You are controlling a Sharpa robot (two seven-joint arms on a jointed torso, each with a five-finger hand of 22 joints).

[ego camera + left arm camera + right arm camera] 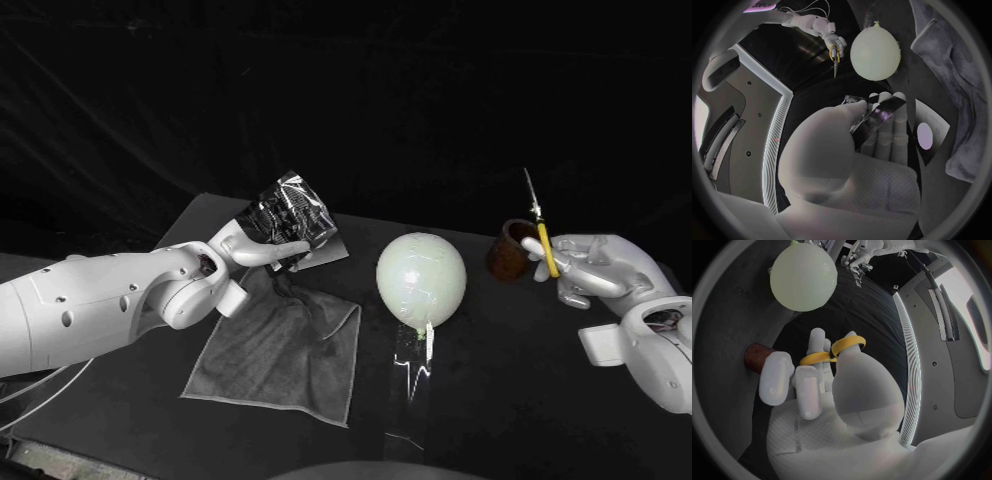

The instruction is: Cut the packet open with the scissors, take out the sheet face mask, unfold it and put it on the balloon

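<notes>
My left hand (257, 248) holds a dark shiny foil packet (293, 212) upright above the table's back left; the left wrist view shows the packet (879, 114) pinched between thumb and fingers (891, 131). A pale green balloon (421, 278) lies mid-table between the hands, knot toward the front. At the right, my right hand (591, 268) grips yellow-handled scissors (544, 240), blades pointing up and apart from the packet. The right wrist view shows the yellow handle loops (832, 352) around the fingers of my right hand (842, 390), with the balloon (803, 276) beyond.
A grey cloth (281, 345) is spread on the black table in front of my left hand. A brown cup (509, 250) stands just behind my right hand. A pale flat sheet (329, 255) lies under the packet.
</notes>
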